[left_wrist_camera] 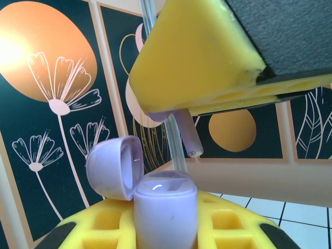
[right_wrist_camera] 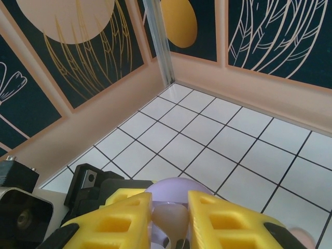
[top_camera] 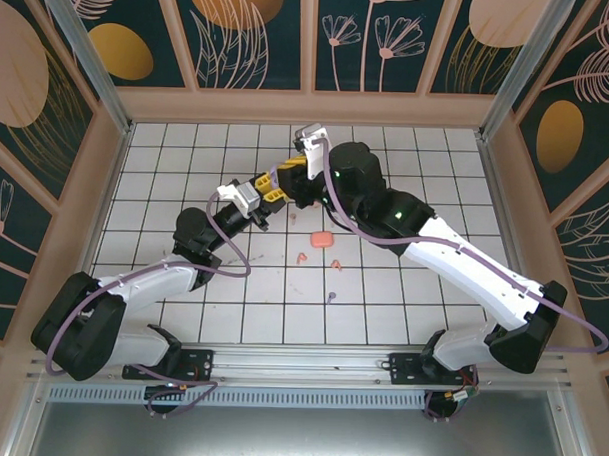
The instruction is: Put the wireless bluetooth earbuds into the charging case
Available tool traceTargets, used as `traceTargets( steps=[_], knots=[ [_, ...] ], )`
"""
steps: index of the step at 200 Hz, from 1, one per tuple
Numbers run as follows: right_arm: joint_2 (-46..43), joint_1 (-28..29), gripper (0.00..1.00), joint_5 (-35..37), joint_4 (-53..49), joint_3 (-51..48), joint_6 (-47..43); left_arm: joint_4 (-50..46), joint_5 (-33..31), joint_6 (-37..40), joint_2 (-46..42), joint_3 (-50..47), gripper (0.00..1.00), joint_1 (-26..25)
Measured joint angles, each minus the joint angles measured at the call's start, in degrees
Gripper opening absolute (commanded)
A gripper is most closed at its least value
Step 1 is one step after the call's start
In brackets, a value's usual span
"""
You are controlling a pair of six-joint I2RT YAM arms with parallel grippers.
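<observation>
Top external, arms: the left end effector (top_camera: pixel 264 195) and the right end effector (top_camera: pixel 286 179) meet tip to tip in the upper centre of the frame, above the tiled surface (top_camera: pixel 177 164).
Top external, loose items: just below the meeting point lie a coral case (top_camera: pixel 321 241) and two coral earbuds (top_camera: pixel 301 257). A small loose lilac bud (top_camera: pixel 331 295) lies lower still.
Left wrist, grip: the left end effector is closed on the lilac charging case (left_wrist_camera: pixel 166 218). The case stands upright at bottom centre, with its lid (left_wrist_camera: pixel 111 168) swung open to the left.
Left wrist, earbud: the lilac earbud (left_wrist_camera: pixel 188 136) hangs from under the right arm's yellow finger (left_wrist_camera: pixel 192 57), apart from the case.
Right wrist, grip: the right end effector is clamped on that earbud at bottom centre, with the lid's dome just behind.
Key relation: the earbud sits just above and slightly right of the case mouth. Its stem points down, tilted right.
Judgement: the right arm is nearer, and the earbud likely needs to go down and slightly left. The wells are hidden.
</observation>
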Motion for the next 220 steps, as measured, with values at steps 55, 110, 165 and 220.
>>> traceTargets(
  steps=[55, 110, 165, 220],
  knots=[
    [0.1, 0.0, 0.23, -0.7, 0.2, -0.2, 0.0, 0.0, 0.4, -0.4, 0.0, 0.4, 0.0, -0.1],
    [0.2, 0.0, 0.23, -0.7, 0.3, -0.3, 0.0, -0.1, 0.7, -0.9, 0.0, 0.8, 0.0, -0.4],
    [0.3, 0.1, 0.22, -0.8, 0.4, -1.0, 0.0, -1.3, 1.0, -1.1, 0.0, 0.9, 0.0, -0.5],
    [0.3, 1.4, 0.22, -1.0, 0.4, -2.9, -0.7, -2.8, 1.3, -1.1, 0.0, 1.2, 0.0, -0.6]
  ],
)
